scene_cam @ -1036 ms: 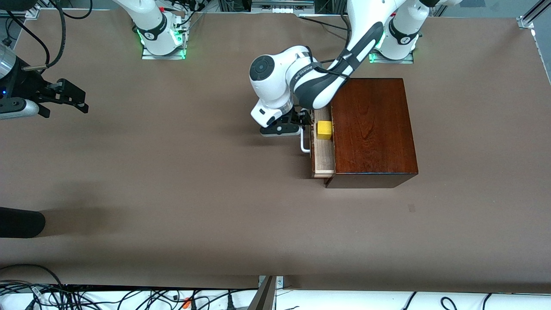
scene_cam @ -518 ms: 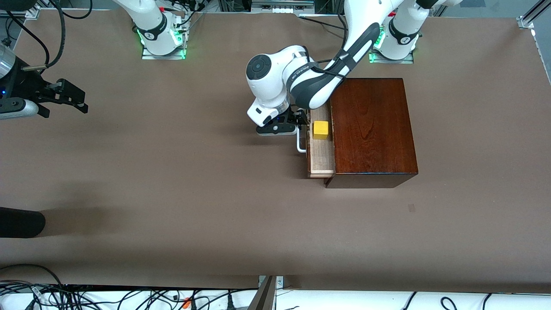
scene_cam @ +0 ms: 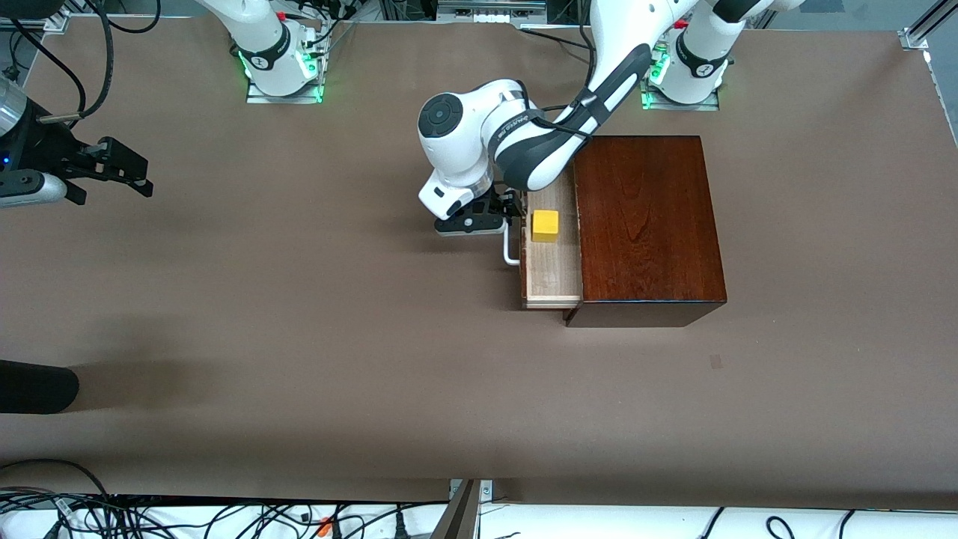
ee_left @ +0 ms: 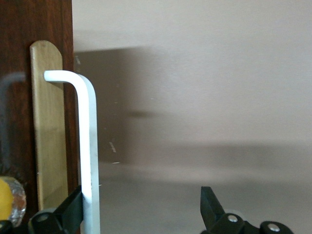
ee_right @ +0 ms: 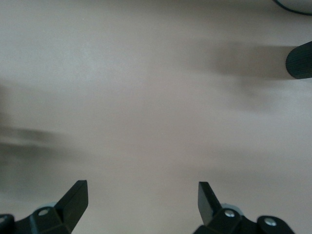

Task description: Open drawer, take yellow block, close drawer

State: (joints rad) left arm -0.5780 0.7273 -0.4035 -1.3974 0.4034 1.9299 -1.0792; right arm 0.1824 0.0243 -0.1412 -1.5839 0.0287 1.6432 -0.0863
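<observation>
The drawer [scene_cam: 552, 273] stands partly pulled out of the dark red-brown wooden box [scene_cam: 644, 224], toward the right arm's end of the table. The yellow block [scene_cam: 545, 225] lies on its pale floor. My left gripper [scene_cam: 503, 212] is open at the white handle [scene_cam: 510, 251]. In the left wrist view [ee_left: 141, 209] one finger [ee_left: 73, 207] sits between the handle bar [ee_left: 90, 146] and the dark drawer front [ee_left: 19, 48]; the other finger is apart from the bar. My right gripper [scene_cam: 123, 172] waits open and empty over bare table, as its wrist view [ee_right: 141, 200] shows.
A dark cylinder [scene_cam: 30, 385] pokes in at the right arm's end of the table, nearer the front camera; it also shows in the right wrist view [ee_right: 300, 61]. Cables [scene_cam: 224, 516] lie along the table's near edge.
The drawer has slid farther out of the box toward the right arm's end, with the left gripper at its handle. The yellow block rode along with it. The right arm has not moved.
</observation>
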